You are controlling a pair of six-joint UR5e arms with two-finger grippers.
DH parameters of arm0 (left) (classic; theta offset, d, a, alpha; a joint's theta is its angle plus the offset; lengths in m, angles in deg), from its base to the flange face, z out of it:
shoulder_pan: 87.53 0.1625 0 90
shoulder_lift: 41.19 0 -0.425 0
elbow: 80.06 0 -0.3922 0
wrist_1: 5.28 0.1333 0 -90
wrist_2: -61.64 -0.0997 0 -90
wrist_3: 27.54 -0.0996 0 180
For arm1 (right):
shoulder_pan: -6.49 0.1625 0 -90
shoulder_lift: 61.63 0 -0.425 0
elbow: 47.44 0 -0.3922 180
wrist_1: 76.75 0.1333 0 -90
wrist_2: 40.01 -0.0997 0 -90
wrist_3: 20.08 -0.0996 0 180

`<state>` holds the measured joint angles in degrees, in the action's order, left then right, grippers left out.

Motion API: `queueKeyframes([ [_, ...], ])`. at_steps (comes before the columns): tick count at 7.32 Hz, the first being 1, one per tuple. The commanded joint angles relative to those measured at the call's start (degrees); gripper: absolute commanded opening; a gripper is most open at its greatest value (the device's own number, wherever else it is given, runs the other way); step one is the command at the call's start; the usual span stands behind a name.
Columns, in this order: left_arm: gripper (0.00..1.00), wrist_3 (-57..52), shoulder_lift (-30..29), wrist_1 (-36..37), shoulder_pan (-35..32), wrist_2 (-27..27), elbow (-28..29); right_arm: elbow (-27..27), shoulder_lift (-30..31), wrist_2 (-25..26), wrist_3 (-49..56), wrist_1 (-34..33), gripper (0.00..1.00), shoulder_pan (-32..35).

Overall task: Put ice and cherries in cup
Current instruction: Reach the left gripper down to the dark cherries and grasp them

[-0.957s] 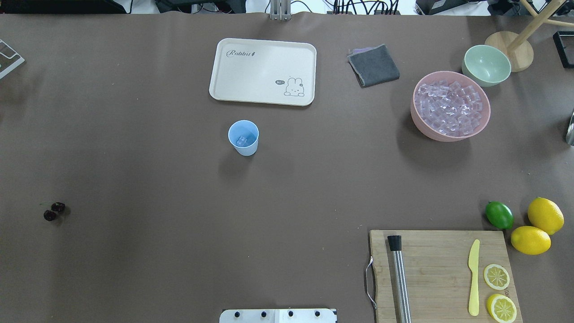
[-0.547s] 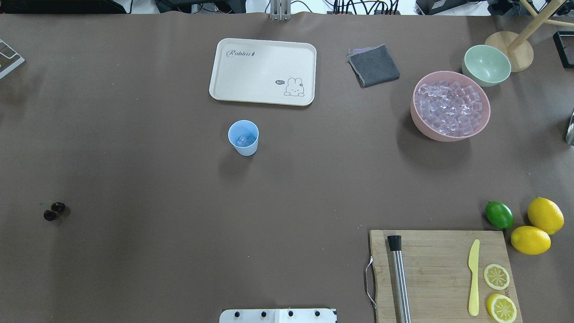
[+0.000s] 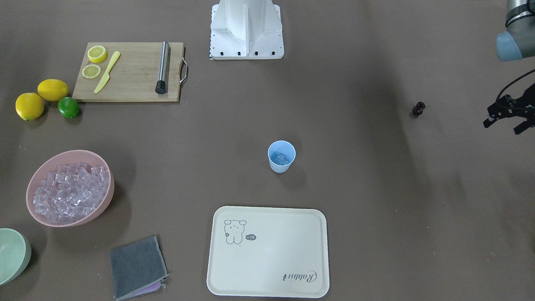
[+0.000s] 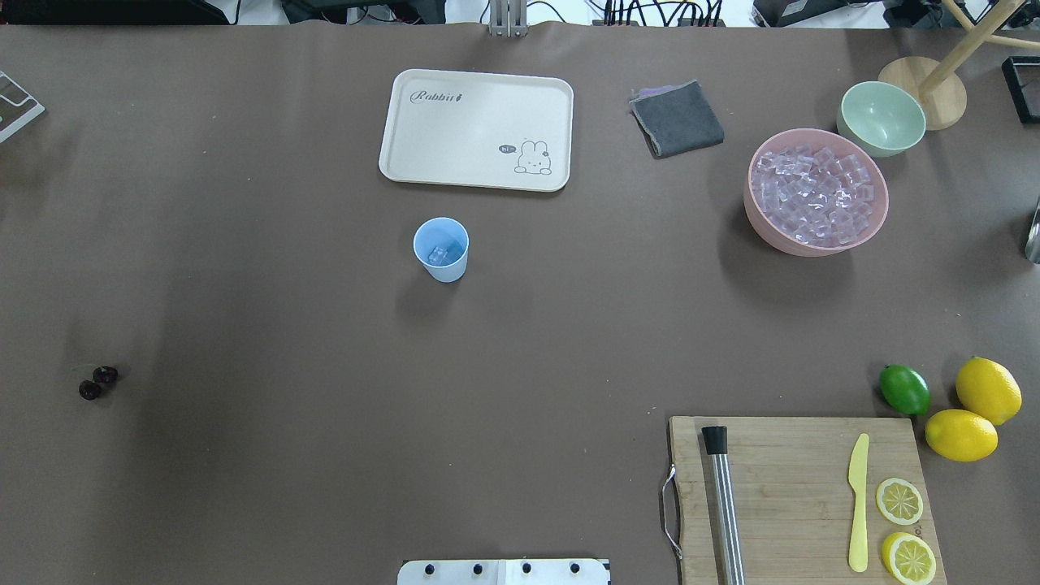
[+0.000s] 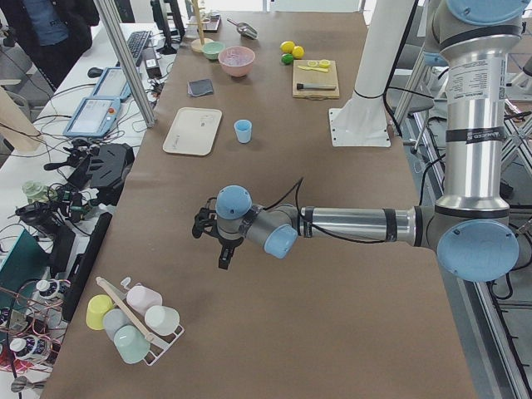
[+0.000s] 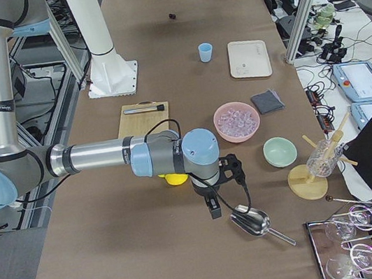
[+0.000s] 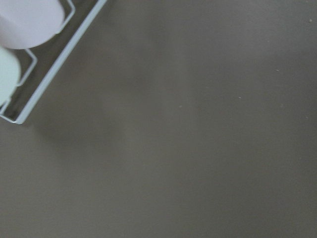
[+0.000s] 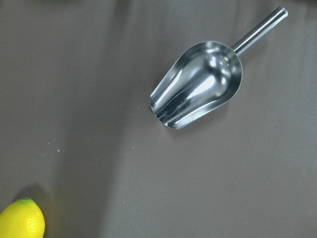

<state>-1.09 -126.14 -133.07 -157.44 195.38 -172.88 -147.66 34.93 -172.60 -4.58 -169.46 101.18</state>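
Main risk: the cherries (image 4: pixel 97 383) are tiny, round and sitting loose on the table far out on the left side, well apart from the cup (image 4: pixel 441 248), so they are likely rolling away or slipping out if the pinch is landing off-centre or catching only the stem. The cup is light and standing alone mid-table with at least one piece of ice (image 4: pixel 439 253) in it, so a low pass over its rim is risking a tip-over. More ice is piled in the pink bowl (image 4: pixel 764 231). The left claw (image 3: pixel 503 125) is hanging out past the cherries near the table end, fingers spread apart, holding nothing and touching nothing. The right claw (image 6: pixel 214 206) is hovering near the metal scoop (image 8: pixel 198 84) lying on the table; I cannot tell how its fingers are standing, and nothing is visibly in its grasp.
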Motion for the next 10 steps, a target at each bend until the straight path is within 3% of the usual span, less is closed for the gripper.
queueKeyframes([
  [1, 0.98, 15.32, 2.15, -10.96, 11.93, -7.83, -1.22, 0.11, -0.93, -0.12, -1.35, -0.27, 0.99, 0.06],
  [2, 0.98, 16.08, 2.59, -10.99, 17.04, -13.97, -1.31, 0.38, -0.93, -0.38, -4.31, -0.19, 0.99, 0.06],
  [3, 0.98, 16.87, 3.46, -11.16, 19.52, -15.77, -1.22, 0.38, -0.84, -1.08, -4.86, -0.19, 0.99, 0.06],
  [4, 0.98, 17.31, 4.95, -14.03, 19.64, -15.44, -1.66, 0.56, -0.84, -4.05, -7.13, -0.01, 0.99, -0.03],
  [8, 0.97, 20.13, 8.20, -20.97, 23.49, -14.83, -1.31, 0.03, -1.98, -3.46, -8.65, 0.08, 0.99, -0.82],
  [9, 0.83, 20.56, 9.26, -22.49, 24.81, -15.00, -1.40, 0.12, -1.99, -3.46, -8.65, 0.08, 0.99, -0.91],
  [10, 0.57, 20.74, 9.19, -22.50, 26.74, -15.52, -1.22, 0.29, -1.99, -3.46, -8.65, 0.08, 0.99, -0.91],
])
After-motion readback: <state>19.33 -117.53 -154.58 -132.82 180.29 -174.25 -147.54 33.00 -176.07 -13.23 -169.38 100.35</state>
